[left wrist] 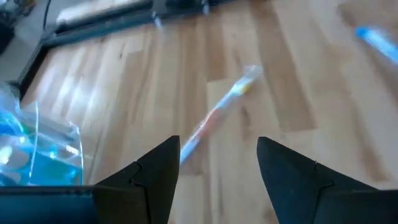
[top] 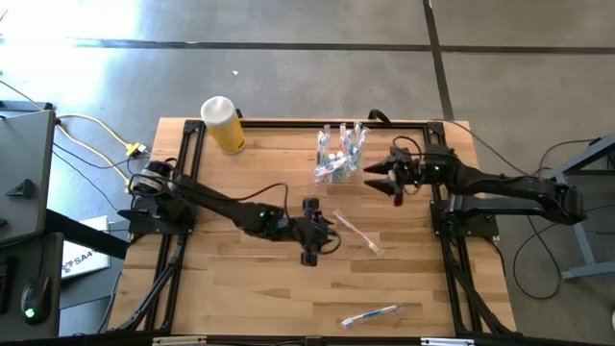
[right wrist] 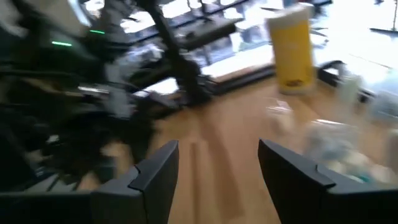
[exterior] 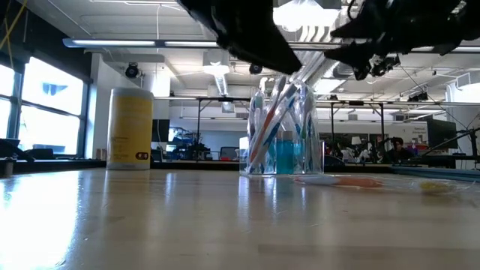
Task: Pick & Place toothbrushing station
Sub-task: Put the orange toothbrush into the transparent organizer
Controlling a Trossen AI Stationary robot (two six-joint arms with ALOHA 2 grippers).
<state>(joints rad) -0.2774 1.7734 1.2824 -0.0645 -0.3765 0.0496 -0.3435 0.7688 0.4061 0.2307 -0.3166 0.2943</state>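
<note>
Currently: left end effector (left wrist: 217, 171) open, empty over pink toothbrush (left wrist: 217, 115); slim handle risks slipping or rolling aside.

Toothbrushes (top: 338, 159) in cup (top: 341, 165); container (top: 223, 124) left

The left arm reaches from the left side of the table to the middle, and its left gripper (top: 318, 236) hangs there with its two dark fingers (left wrist: 158, 171) spread apart and nothing between them. The right arm comes in from the right side, bent at the elbow, and its right gripper (top: 377, 179) points toward the table's far middle, its fingers (right wrist: 155, 171) apart too and holding nothing.
</note>
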